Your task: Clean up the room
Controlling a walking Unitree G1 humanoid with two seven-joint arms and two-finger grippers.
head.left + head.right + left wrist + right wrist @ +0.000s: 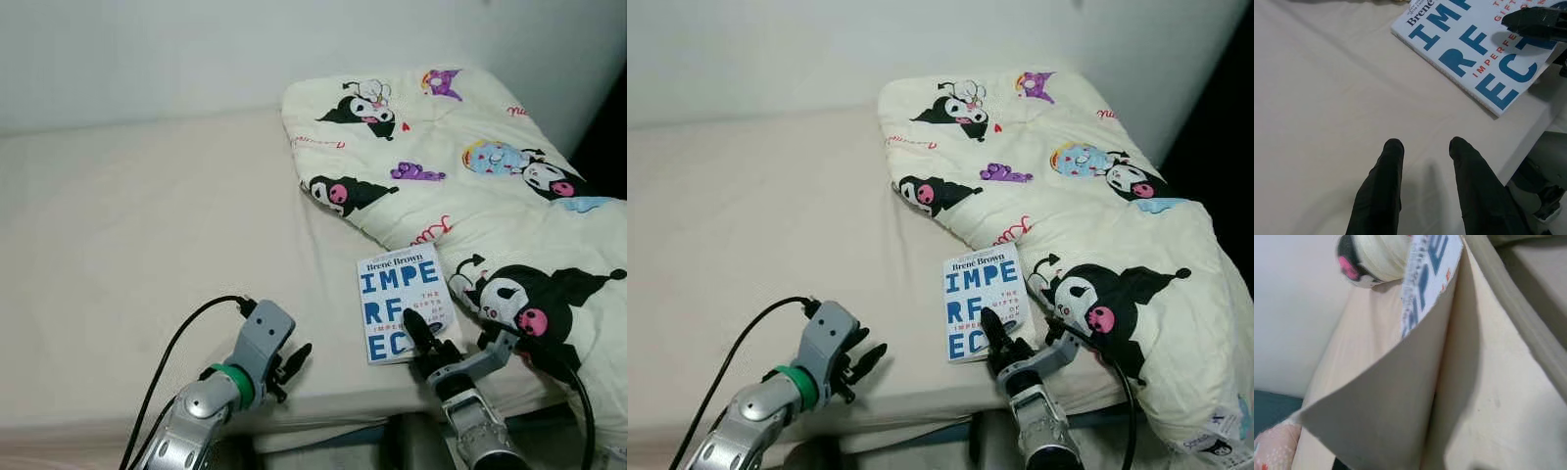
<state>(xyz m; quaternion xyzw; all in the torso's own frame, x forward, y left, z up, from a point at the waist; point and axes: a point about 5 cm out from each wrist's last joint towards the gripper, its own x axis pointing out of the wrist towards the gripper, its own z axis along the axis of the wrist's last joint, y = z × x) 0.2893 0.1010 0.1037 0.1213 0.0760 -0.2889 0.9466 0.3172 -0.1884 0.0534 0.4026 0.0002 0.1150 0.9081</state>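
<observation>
Right gripper [423,338] pinching book [402,299] on bed [147,235]; left gripper [291,364] parted

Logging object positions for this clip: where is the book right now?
The book lies face up near the bed's front edge, on the robot's right, beside the cartoon-print blanket, with the right gripper at its near edge.

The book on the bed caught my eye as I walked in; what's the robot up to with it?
The robot is going for the book, which lies near the front edge of the bed, beside a cartoon-print blanket. Its right hand is at the book's near edge, one black finger lying across the cover; whether it has a grip is unclear. The left hand hovers open over the bare sheet to the book's left, holding nothing.
</observation>
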